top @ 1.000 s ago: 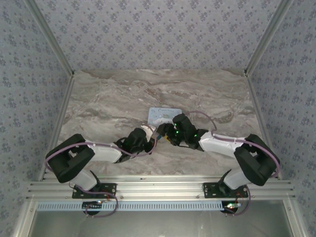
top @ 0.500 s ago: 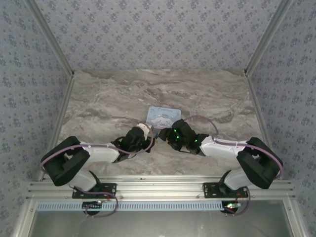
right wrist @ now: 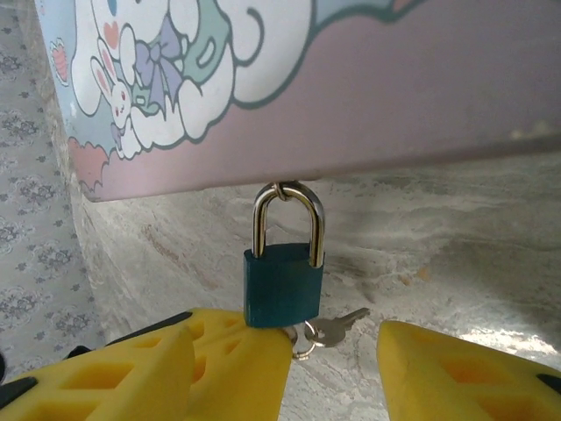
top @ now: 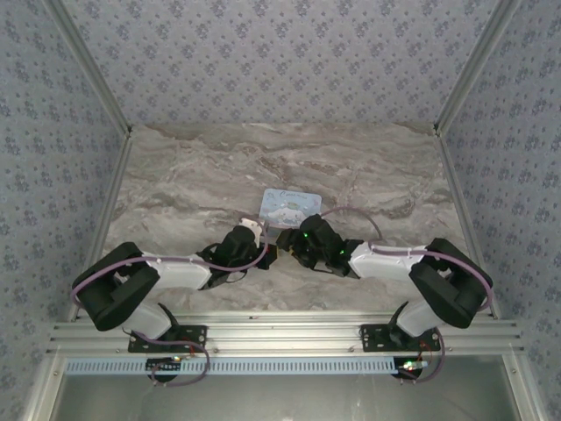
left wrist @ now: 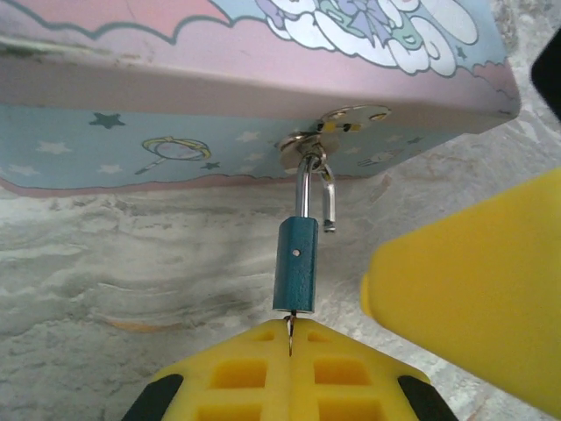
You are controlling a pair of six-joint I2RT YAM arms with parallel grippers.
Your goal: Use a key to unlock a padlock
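Tin: the tin lay on the table, at 12 o'clock from both grippers.
Padlock: the padlock hung at the tin's 6 o'clock edge; its blue body pointed down and its silver shackle was threaded through the hasp.
Left gripper: the left gripper sat at 6 o'clock of the lock body, just under its base; its fingers were pressed together on a thin bit of metal poking from that base, which I took for the key (it was edge-on, so it could have been the ring instead).
Right gripper: the right gripper stood at 4 o'clock of the lock in the overhead view; its fingers were apart and held nothing; the lock hung above the gap, nearer the finger at 9 o'clock.
Second key: a second key dangled loose from a ring at 5 o'clock of the base; nothing gripped it.
Done: the lock was reached; a key seemed to be seated in the base and pinched.
Shackle: the left wrist view showed one shackle leg ending free beside the body, which hinted at a release; the right wrist view showed one leg ending free in front of the body's top edge; the shackle was released.
Left to do: pulling the shackle clear and lifting it out of the hasp.
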